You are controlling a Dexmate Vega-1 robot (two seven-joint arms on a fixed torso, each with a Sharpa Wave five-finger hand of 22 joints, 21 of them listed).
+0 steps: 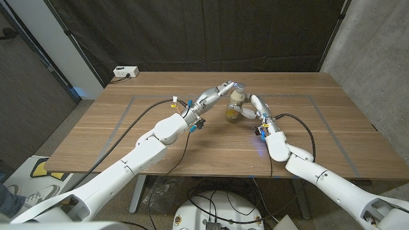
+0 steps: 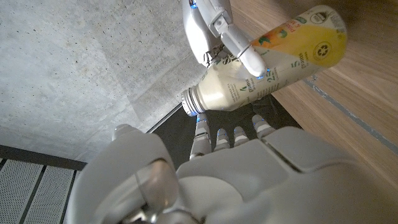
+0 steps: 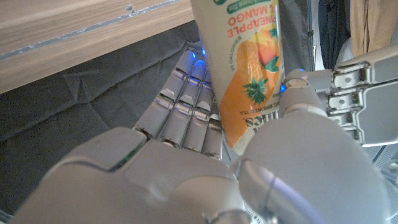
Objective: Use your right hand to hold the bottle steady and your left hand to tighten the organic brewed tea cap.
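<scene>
The tea bottle (image 1: 236, 102) has a pale body, an orange and yellow mango label and a silver cap (image 2: 192, 103). It sits just beyond the middle of the table (image 1: 128, 128). My right hand (image 1: 253, 110) grips the bottle (image 3: 245, 68) around its body, fingers on one side and thumb on the other. From the left, my left hand (image 1: 219, 93) reaches to the bottle's top. In the left wrist view its fingers (image 2: 231, 135) stretch out close beside the neck and are not closed around the cap. The right hand's fingers (image 2: 217, 31) wrap the bottle (image 2: 273, 56) there.
A white box (image 1: 125, 72) lies at the table's far left edge. Grey tape lines (image 1: 121, 121) mark a rectangle on the wood. A black curtain hangs behind the table, and a concrete wall stands at the right.
</scene>
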